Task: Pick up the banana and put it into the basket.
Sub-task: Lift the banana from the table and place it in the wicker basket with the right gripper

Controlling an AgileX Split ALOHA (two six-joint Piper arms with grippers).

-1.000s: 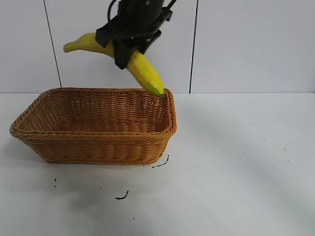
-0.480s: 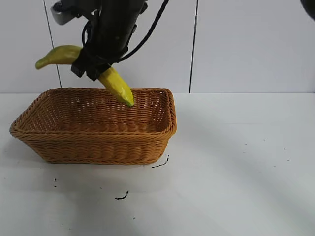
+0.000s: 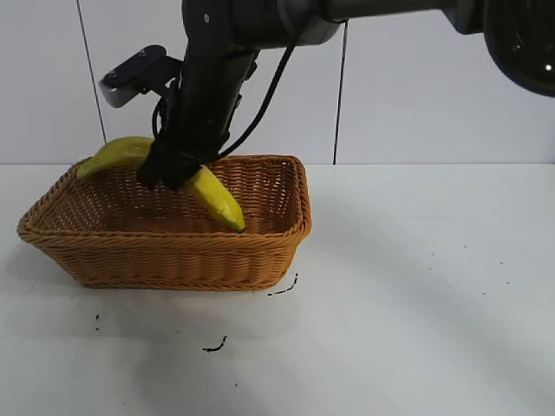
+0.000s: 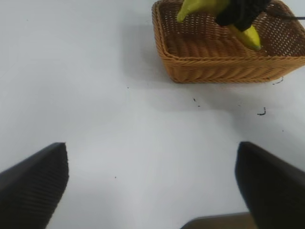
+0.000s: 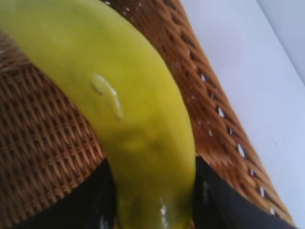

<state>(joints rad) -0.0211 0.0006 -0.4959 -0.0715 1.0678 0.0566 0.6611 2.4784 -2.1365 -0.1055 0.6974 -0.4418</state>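
**Spotter:** Right gripper (image 3: 178,169) is clamped on the banana (image 3: 212,195) around its middle, and your arm reaches in from the upper right of the exterior view, slanting down over the basket (image 3: 173,256).

**Operator:** Where does the banana sit against the basket?

**Spotter:** You have it held inside the basket's opening, tilted. One end points down toward the woven floor near the front wall; whether it touches the weave, I cannot tell. The other end sticks up over the braided rim at the far left corner. From your right wrist view the banana (image 5: 133,124) fills most of the picture, with the dark fingers (image 5: 209,195) pressed against both of its sides and the basket's (image 5: 214,124) sloping wall just behind it.

**Operator:** And my left arm?

**Spotter:** Left gripper (image 4: 152,181) is parked well apart from the basket (image 4: 224,67), fingers spread wide with bare white table (image 4: 119,119) between them. From there you see the banana (image 4: 250,36) and the right gripper (image 4: 240,12) over the basket. A few small dark marks (image 3: 215,346) lie on the table in front of the basket.
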